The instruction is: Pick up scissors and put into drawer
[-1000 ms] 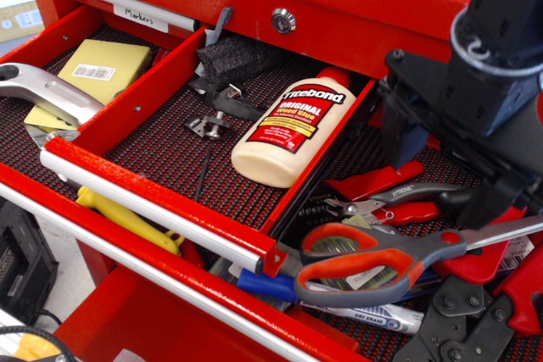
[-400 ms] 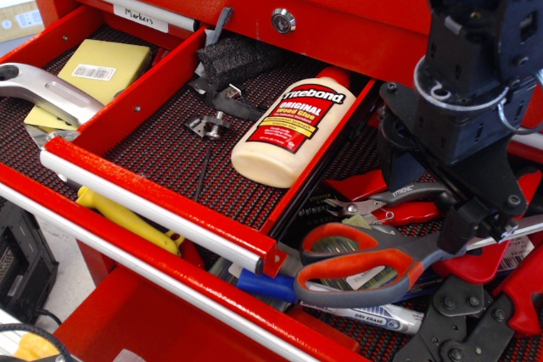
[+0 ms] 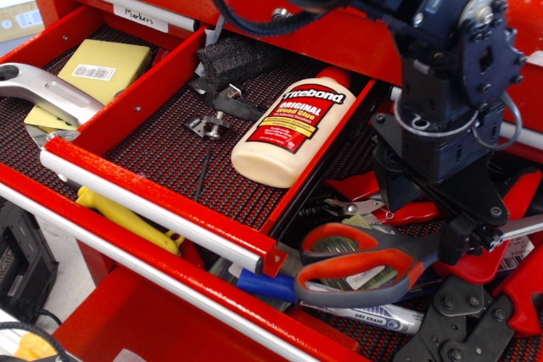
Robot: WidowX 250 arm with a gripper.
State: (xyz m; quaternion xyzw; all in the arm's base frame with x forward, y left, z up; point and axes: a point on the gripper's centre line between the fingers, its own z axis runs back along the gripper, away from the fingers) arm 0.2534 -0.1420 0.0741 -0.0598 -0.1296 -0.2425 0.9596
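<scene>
The large scissors with orange-red and grey plastic loop handles and long silver blades (image 3: 373,264) lie flat in the near-right part of the red tool chest, on a heap of red-handled pliers (image 3: 386,201), black crimping tools (image 3: 458,328) and a white dry-erase marker (image 3: 373,315). Their loops point left toward the corner of the red pulled-out drawer with dark mesh lining (image 3: 170,154), and the blades run right, passing under the black robot arm. The claw (image 3: 462,239) sits low at the pivot end of the handles; one dark finger seems to touch the grey shank, but whether it is released or clenched cannot be told, since the arm's body hides the other finger.

For a good grasp, the fingers should straddle the narrow shank just right of the loops, where both handle halves meet, so the pair stays shut and hangs balanced. Closing on a single loop would likely let the blades swing open. The lift should go straight up first, since the tools beneath could snag. The likely landing spot is the bare mesh between the cream wood-glue bottle with a red label (image 3: 293,129) and the drawer's near rail, laid down flat rather than dropped.
</scene>
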